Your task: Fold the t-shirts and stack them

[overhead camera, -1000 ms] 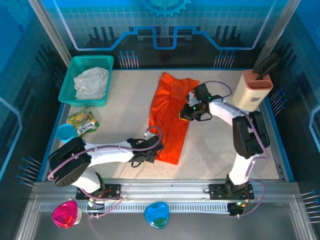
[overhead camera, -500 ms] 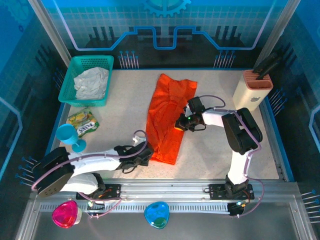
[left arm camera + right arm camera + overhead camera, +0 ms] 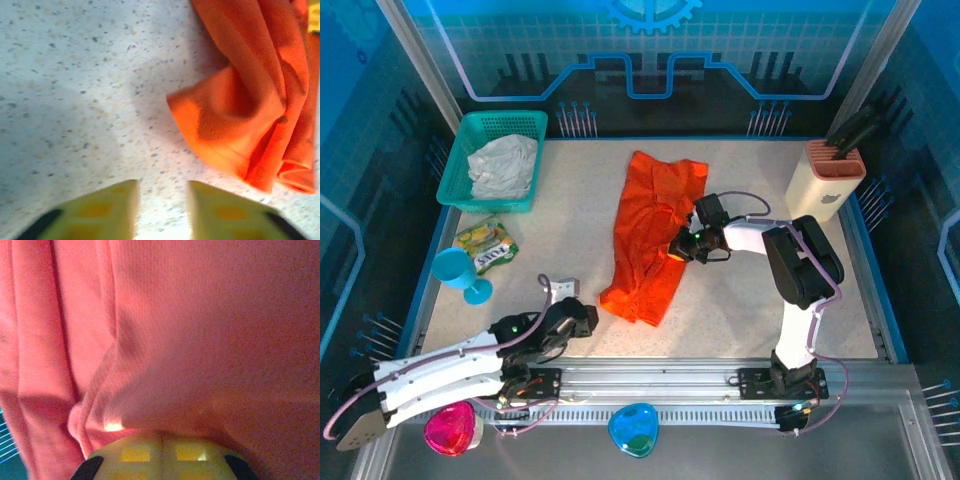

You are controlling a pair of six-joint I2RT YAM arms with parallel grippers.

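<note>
The left gripper point(image 3: 162, 200) has released the orange t-shirt point(image 3: 250, 100).

Bright orange t-shirt point(image 3: 645, 215), teal basket point(image 3: 460, 150), speckled table point(image 3: 570, 230)

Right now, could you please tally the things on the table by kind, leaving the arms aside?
T-shirts: 2 (orange t-shirt, whitish-grey t-shirt)
Teal basket: 1
Snack packet: 1
Blue goblet: 1
Knife block: 1
Total: 6
</note>
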